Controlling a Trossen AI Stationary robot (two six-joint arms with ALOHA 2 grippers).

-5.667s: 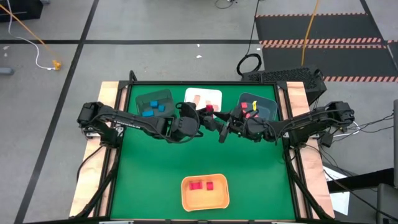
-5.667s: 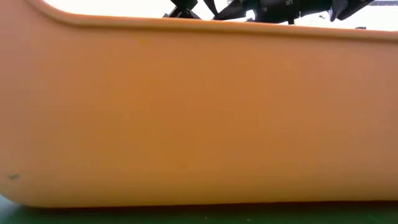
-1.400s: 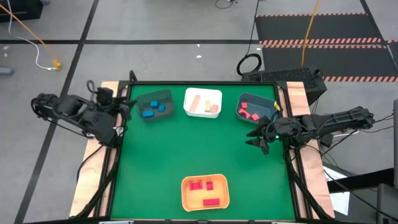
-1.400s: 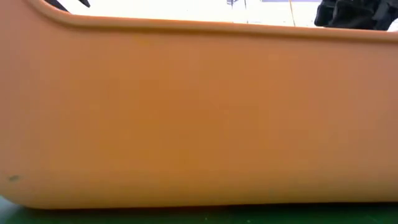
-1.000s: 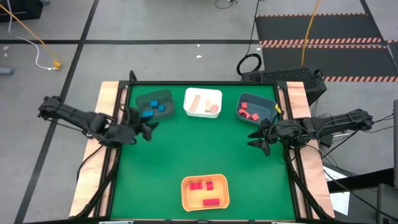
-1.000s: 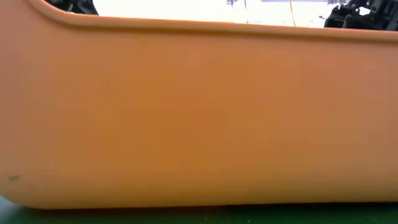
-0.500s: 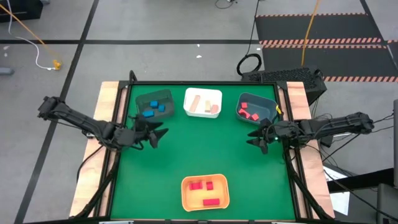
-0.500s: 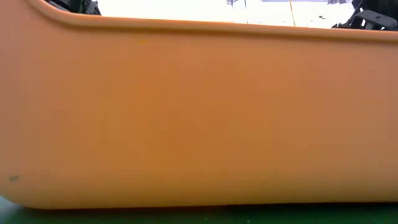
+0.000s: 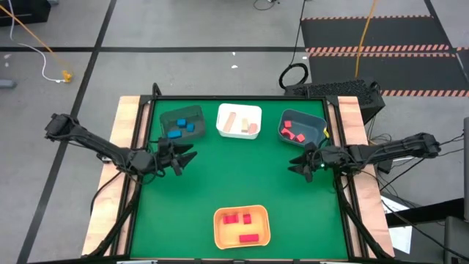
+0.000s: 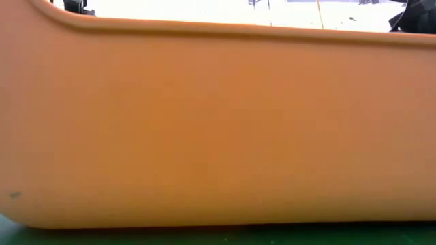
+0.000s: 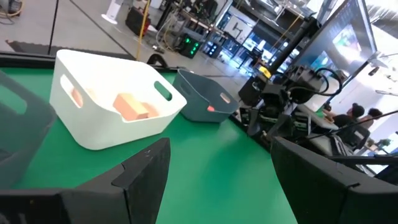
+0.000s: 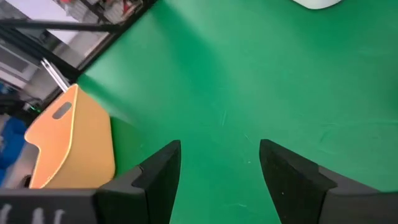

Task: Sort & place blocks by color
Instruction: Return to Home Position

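The blocks lie sorted in four bins. Blue blocks [image 9: 181, 129] sit in a dark bin [image 9: 167, 116] at the far left. Tan blocks [image 9: 239, 122] fill a white bin [image 9: 223, 110], also seen in the left wrist view as the white bin [image 11: 93, 124]. Red pieces [image 9: 293, 130] lie in a grey bin [image 9: 316, 129] at the far right, and red blocks [image 9: 240, 222] lie in an orange bin [image 9: 220, 236] at the near edge. My left gripper [image 9: 187, 159] stands open over the mat near the left edge. My right gripper [image 9: 296, 166] stands open near the right edge. Both are empty.
The green mat [image 9: 234, 176] lies bare between the two grippers. The orange bin's wall [image 10: 218, 129] fills the low view. Wooden table edges [image 9: 123, 132] flank the mat. People and equipment show in the room beyond in the left wrist view.
My left gripper has moved back to the table's left, then out over the mat beside the blue bin, then held still. My right gripper has shifted slightly toward the near edge and lower. The left has opened wider.
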